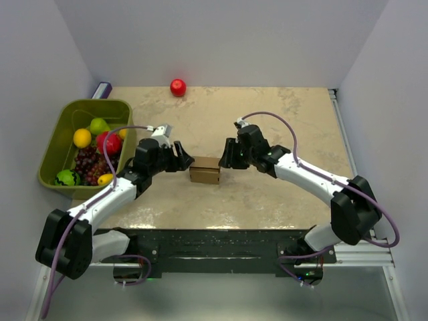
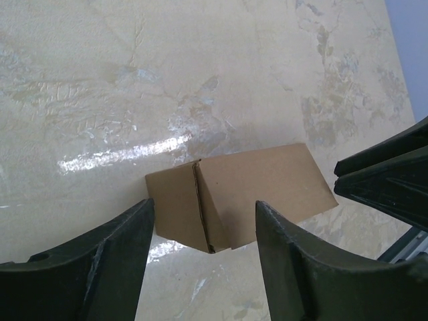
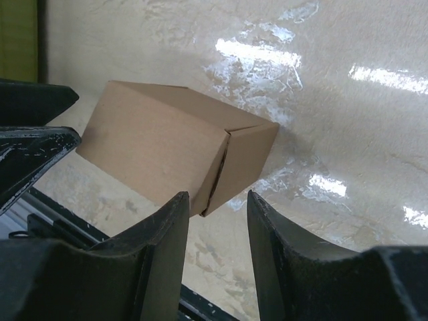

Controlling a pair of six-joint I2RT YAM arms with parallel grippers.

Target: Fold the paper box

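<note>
**Box folded, both grippers open at its ends**

- Paper box (image 1: 204,174) sits closed mid-table (image 1: 281,120), long side across, between the two arms.
- Left gripper (image 1: 182,159) is at the box's left end with its jaws apart, not clamped. In the left wrist view the fingers (image 2: 107,261) frame the seamed end of the box. I can't tell whether the tips touch the cardboard.
- Right gripper (image 1: 227,155) is at the right end, with jaws apart too and nothing held. In the right wrist view the fingers (image 3: 157,254) straddle the box's near corner, and contact is again unclear.
- Seam at each end shows a thin dark gap. The inside is not visible.
- The top view shows both sets of dark fingers by the box's ends.
- Each wrist view shows the opposite gripper only as dark shapes cut off at the frame edge.
- Green bin (image 1: 52,144) of fruit sits left of the box, partly covered by the left arm's cable.
- Red ball-like item (image 1: 178,87) lies at the far edge, too small to identify.
</note>
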